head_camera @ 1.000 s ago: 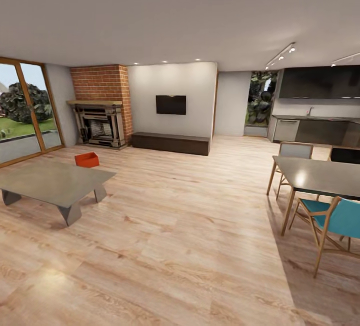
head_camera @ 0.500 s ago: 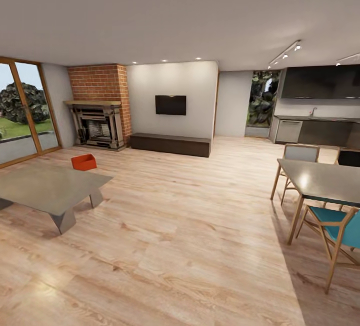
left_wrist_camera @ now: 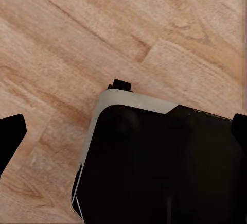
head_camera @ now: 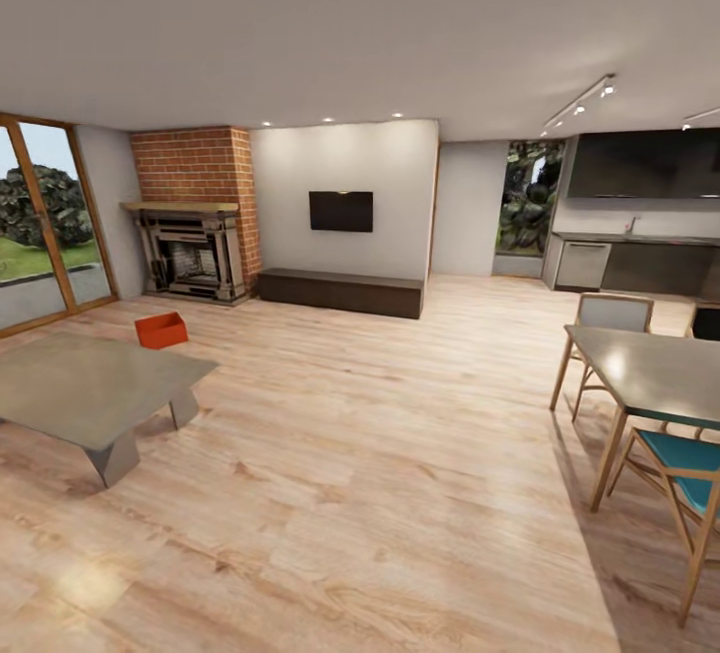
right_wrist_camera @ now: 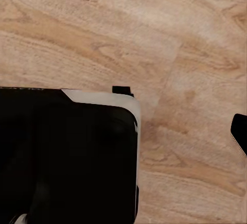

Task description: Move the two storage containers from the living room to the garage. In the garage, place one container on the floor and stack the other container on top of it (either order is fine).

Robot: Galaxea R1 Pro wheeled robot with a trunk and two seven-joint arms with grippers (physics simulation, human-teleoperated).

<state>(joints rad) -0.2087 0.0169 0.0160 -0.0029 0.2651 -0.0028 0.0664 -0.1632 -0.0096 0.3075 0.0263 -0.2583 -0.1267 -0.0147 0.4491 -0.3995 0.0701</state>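
red-orange box bin (head_camera: pixel 161 330) on wood-plank floor (head_camera: pixel 380 453), behind coffee table (head_camera: pixel 90 388).

One red-orange storage container (head_camera: pixel 161 330), open-topped and upright, resting on light wood-plank flooring (head_camera: pixel 380 453) of the living room, beyond the far corner of the low coffee table (head_camera: pixel 90 388) (well short of the brick fireplace (head_camera: pixel 193 213)).

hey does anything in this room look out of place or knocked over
Only the red bin: it sits alone on the wood floor between the coffee table and the fireplace, turned slightly askew. It's upright and looks undamaged. Chairs and furniture look orderly.
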